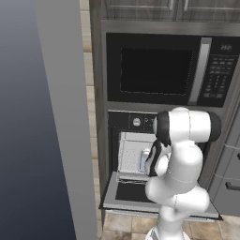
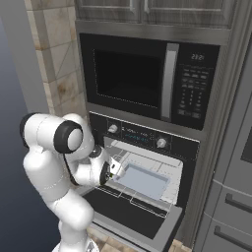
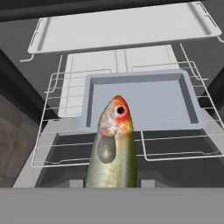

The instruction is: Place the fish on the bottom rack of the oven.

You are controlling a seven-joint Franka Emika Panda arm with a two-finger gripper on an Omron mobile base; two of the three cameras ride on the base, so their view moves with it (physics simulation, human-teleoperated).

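1. The step in hand looks like the carry-in: the fish (image 3: 113,146) is held head-forward in front of the open oven (image 2: 147,162), not yet set down.
2. The jaws are well apart, one finger on each side of the fish's body behind the head. The fingers show on both sides of the fish in the hand view, and the hold is judged from how the fish stands out rigidly from the hand.
3. The gripper (image 2: 109,172) sits at the mouth of the oven, just above the lowered door (image 2: 133,216).
4. The bottom rack (image 3: 175,146) lies ahead of and below the fish, a wire grid pulled part-way out. A grey-blue tray (image 3: 144,103) rests on the rear part of it, leaving bare wire along the front.
5. The next move probably calls for easing forward and down until the fish lies over that bare front strip, then letting go. The fish is slim, so laying it across the wires would likely keep it from slipping through.
6. A second, pale tray (image 3: 122,30) sits higher in the oven; the hand should stay under it.
7. Hard to make out: in the left base view the arm (image 1: 180,159) blocks much of the oven opening, and the fish is too small to pick out in either base view.
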